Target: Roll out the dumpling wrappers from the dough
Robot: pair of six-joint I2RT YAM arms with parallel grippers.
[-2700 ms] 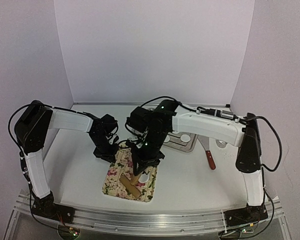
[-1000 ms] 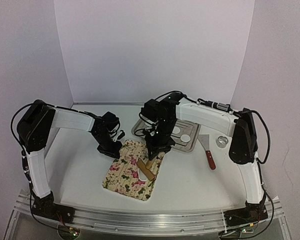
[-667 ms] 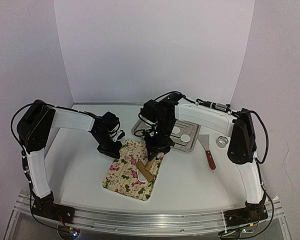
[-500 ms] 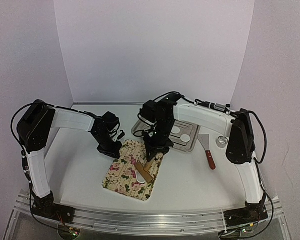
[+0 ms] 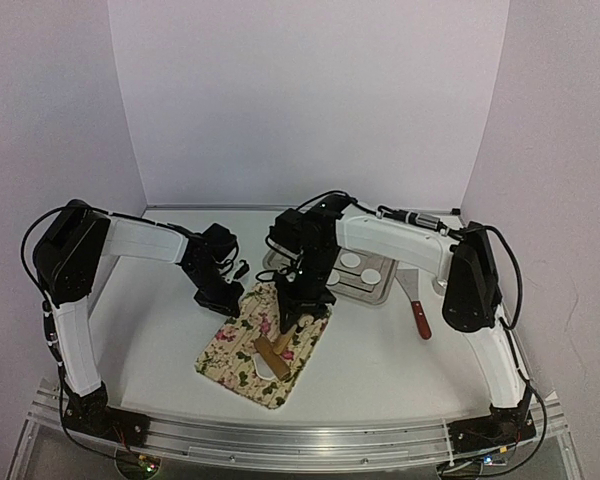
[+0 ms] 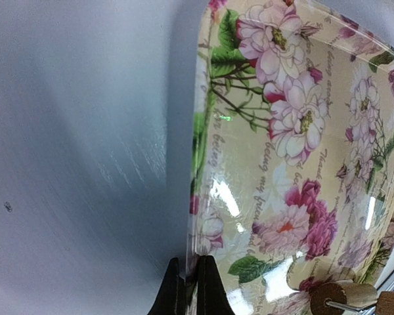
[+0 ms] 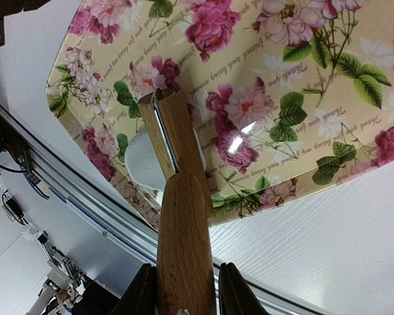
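A flowered board [image 5: 230, 362] lies in front of the arms. A small flat piece of white dough [image 5: 271, 368] lies on it under the roller of a wooden rolling pin [image 5: 273, 347]. My right gripper [image 5: 300, 302] is shut on the pin's handle [image 7: 184, 262], and the dough [image 7: 141, 164] shows beside the roller. My left gripper [image 5: 225, 300] is shut on the board's far left rim [image 6: 196, 197], its jaws pinching the edge. Three round white dumpling wrappers [image 5: 351, 261] lie in the metal tray [image 5: 385, 288] behind the board.
A scraper with a red handle [image 5: 420, 320] lies on the table right of the metal tray. The aluminium rail [image 5: 300, 440] runs along the near table edge, close to the board's front corner. White walls enclose the table's back and sides.
The rolling pin has moved toward the near left over the dough. The right gripper has shifted left with it. The board's front end has swung slightly left. The left gripper keeps its hold.
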